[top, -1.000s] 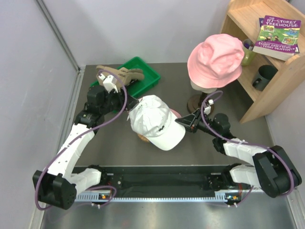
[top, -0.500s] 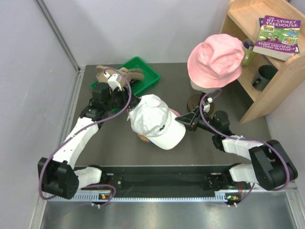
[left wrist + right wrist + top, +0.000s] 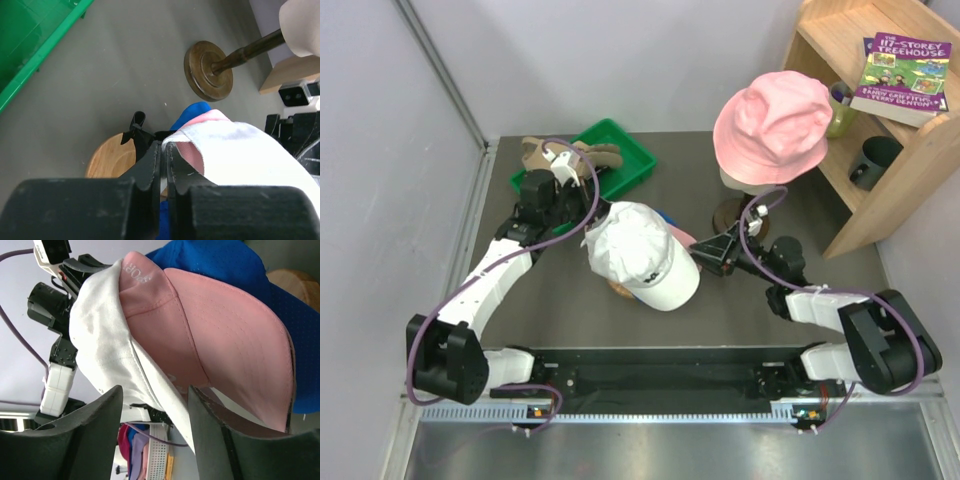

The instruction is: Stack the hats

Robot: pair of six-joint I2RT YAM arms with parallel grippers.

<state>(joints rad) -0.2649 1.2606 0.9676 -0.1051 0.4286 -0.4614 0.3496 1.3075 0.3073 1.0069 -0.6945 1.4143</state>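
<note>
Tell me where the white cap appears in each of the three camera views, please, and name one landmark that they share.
Top external: the white cap sits in the centre of the picture.
Left wrist: lower right, as white fabric over pink.
Right wrist: left half, running down to the bottom middle.
Shared landmark: the wooden stand under the caps.

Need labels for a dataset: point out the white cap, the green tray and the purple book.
white cap [image 3: 636, 250], top view, crown.
green tray [image 3: 628, 160], top view, bare floor.
purple book [image 3: 900, 65], top view, front cover.
</note>
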